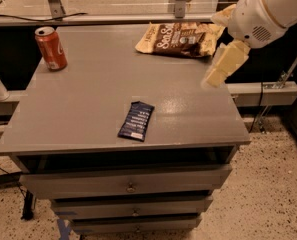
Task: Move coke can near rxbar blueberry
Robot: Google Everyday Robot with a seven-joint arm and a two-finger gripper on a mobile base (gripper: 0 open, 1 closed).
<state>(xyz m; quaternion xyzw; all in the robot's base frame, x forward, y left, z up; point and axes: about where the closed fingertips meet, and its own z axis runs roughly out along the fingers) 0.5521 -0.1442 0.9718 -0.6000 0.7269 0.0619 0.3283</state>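
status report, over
Gripper above table's right edge, beside snack bag. Coke can upright back left, untouched. Rxbar blueberry front centre. Nothing between them.

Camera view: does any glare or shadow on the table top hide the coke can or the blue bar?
Camera view: no. A soft glare patch lies on the table top right of the rxbar blueberry, touching neither it nor the coke can; both are evenly lit. The gripper hangs over the table's right side and casts no clear shadow on either.
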